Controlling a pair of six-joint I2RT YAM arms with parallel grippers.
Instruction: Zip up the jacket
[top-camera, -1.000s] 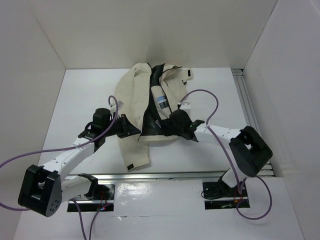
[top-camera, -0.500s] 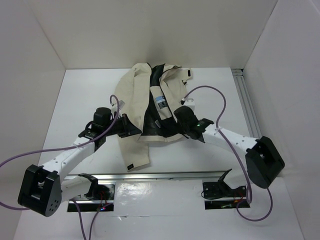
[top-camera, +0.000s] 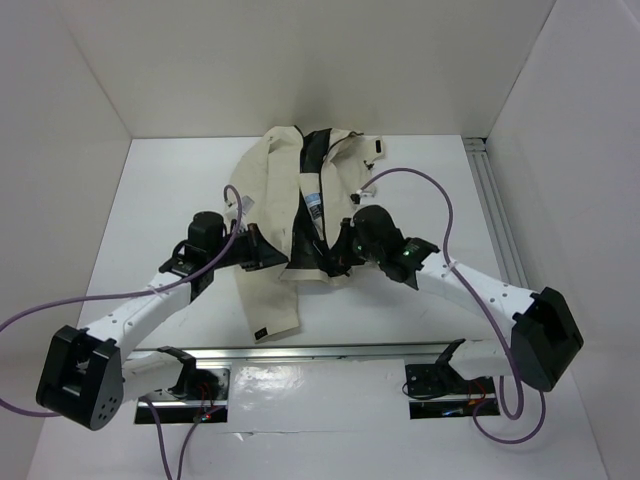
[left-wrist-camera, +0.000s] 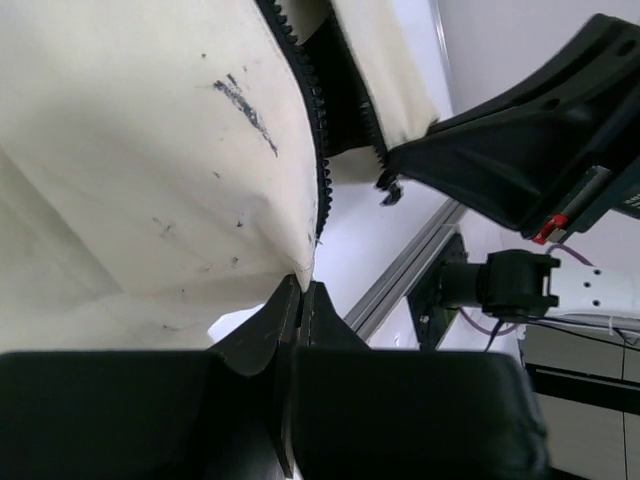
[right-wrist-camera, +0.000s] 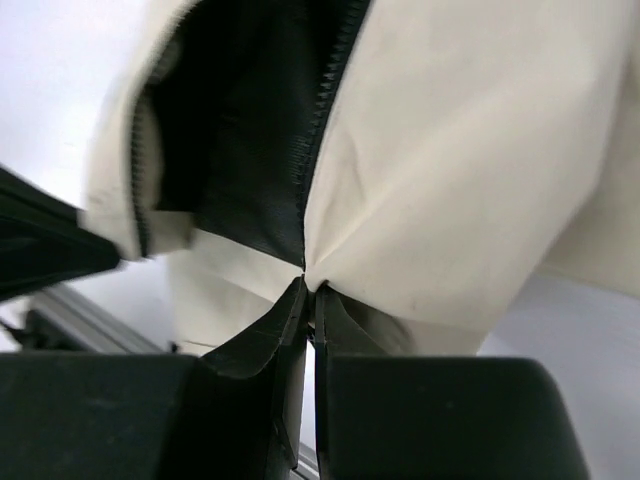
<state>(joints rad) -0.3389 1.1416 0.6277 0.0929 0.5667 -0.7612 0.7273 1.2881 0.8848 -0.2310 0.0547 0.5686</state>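
We have the jacket lying unzipped on the table. Our left gripper and right gripper each pinch a bottom hem corner beside the zipper teeth. Thin fabric could slip out if we pull the halves apart. Only the wrist views show those pinches; the overhead view hides them.

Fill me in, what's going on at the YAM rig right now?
Both arms hold the cream jacket by its lower front corners. The left fingers are shut on one panel's hem beside the zipper teeth; the right fingers are shut on the other panel's. The front is open, black lining showing; nothing zipped yet.
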